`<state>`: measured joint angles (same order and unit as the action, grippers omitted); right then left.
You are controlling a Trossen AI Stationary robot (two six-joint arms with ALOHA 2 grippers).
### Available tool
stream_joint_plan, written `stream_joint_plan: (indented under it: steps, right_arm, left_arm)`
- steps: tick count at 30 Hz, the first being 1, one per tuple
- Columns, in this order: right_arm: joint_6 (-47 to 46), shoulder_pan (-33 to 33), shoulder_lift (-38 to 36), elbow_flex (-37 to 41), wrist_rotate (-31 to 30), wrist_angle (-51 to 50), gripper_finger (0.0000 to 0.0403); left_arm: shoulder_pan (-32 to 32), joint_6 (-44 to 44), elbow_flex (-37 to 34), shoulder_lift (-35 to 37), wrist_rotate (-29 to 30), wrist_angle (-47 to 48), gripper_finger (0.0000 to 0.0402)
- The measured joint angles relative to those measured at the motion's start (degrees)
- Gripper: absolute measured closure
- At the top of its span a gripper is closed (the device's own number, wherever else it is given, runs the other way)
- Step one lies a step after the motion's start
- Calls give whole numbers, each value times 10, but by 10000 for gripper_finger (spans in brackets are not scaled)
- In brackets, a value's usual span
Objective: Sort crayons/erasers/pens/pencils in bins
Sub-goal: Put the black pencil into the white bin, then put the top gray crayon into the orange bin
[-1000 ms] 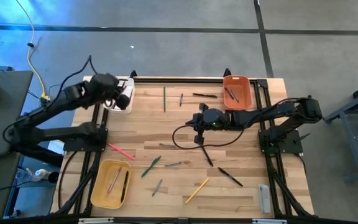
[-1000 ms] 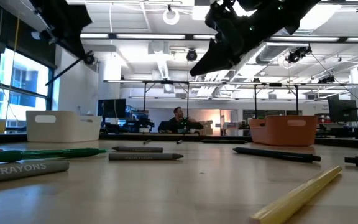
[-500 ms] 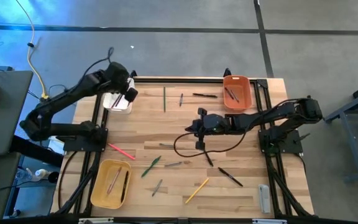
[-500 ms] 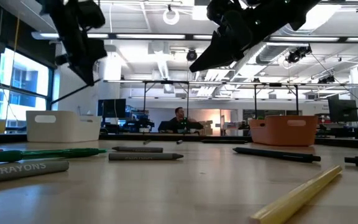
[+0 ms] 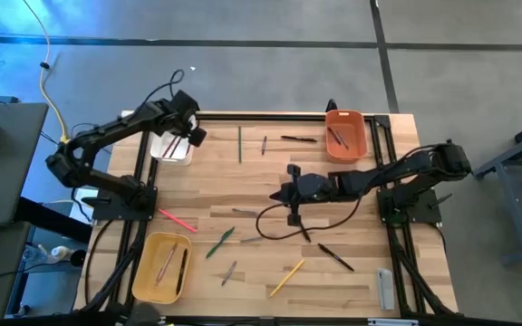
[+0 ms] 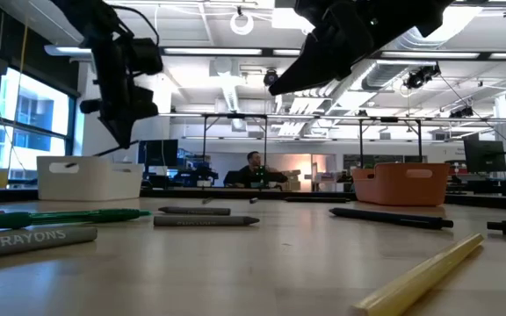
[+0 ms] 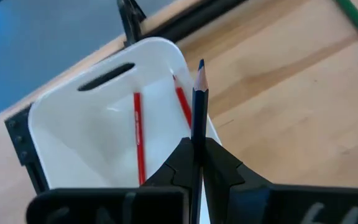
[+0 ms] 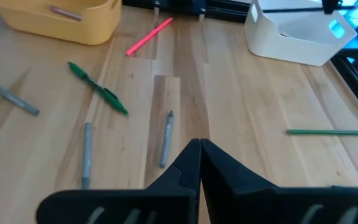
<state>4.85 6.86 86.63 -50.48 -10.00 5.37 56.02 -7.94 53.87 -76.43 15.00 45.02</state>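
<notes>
Slim blue pencil (image 7: 199, 99), glossy white bin (image 7: 73, 118)

A wooden table (image 5: 252, 195) holds a white bin (image 5: 172, 149) far left, an orange bin (image 5: 347, 133) far right, a yellow bin (image 5: 161, 266) near left, and scattered pencils (image 5: 239, 144).

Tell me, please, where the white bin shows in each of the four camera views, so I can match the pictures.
High view: white bin at the table's far left corner, under the left gripper.
Low view: at left, behind the crayons.
Left wrist view: fills the middle, two red pencils inside, behind a held blue pencil.
Right wrist view: upper right.
Shared landmark: the pink stick.
</notes>
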Motion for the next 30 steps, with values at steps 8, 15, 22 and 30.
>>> stream_joint_plan:
  steps: [8, 15, 22, 30]
  right_arm:
    - [16, 15, 0, 0, -9, 0, 403]
    - [16, 15, 0, 0, -9, 0, 403]
    - [16, 16, 0, 0, -10, -4, 403]
    - [12, 16, 0, 0, -10, -4, 403]
  left_arm:
    - [-6, -80, 0, -56, 11, -5, 402]
    - [-7, -115, 0, -108, 49, -29, 401]
    - [-7, -115, 0, -122, 52, -37, 371]
    - [-17, -81, 0, -83, 69, -37, 320]
